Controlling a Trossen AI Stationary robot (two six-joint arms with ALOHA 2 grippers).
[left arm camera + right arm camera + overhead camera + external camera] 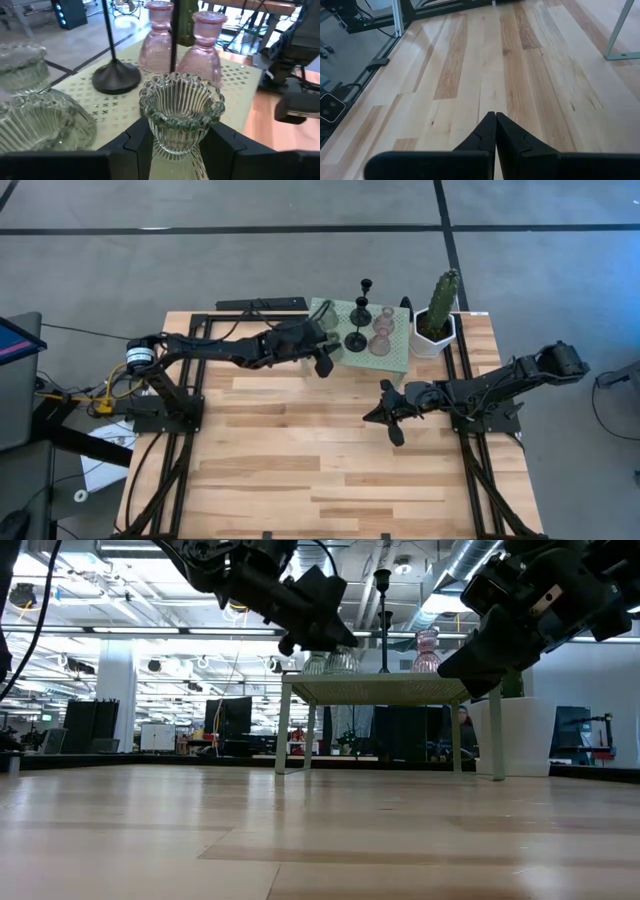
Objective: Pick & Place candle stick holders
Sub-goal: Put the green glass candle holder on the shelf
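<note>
1. Right tool (pixel 388 412): idle over bare table (pixel 300 470), well clear of the mint stand (pixel 398 352) on its near side. In the right wrist view its fingers (pixel 487 131) are pressed tip to tip with nothing between them.

2. Left tool (pixel 175 145): at the near-left corner of the stand. Its fingers sit on either side of a pale green holder (pixel 181 114) and appear closed against the holder's waist. This holder seems to be over the stand's edge; whether it is lifted or resting on the stand cannot be told.

3. Other pale green holders (pixel 35 117): one more, on the stand just beside the gripped one, towards the stand's left edge.

4. Black holders: one (pixel 355 338) stands near the middle of the stand. A second (pixel 361 314) is further back on it.

5. Pink holders (pixel 202 42): two, one behind the other on the right part of the stand, to the right of the gripped holder.

6. Cactus in white pot (pixel 437 320): on the table just right of the stand; not part of the task.

7. Progress, as judged: early. No holder is on the open table; one is in hand, and the rest await removal.
</note>
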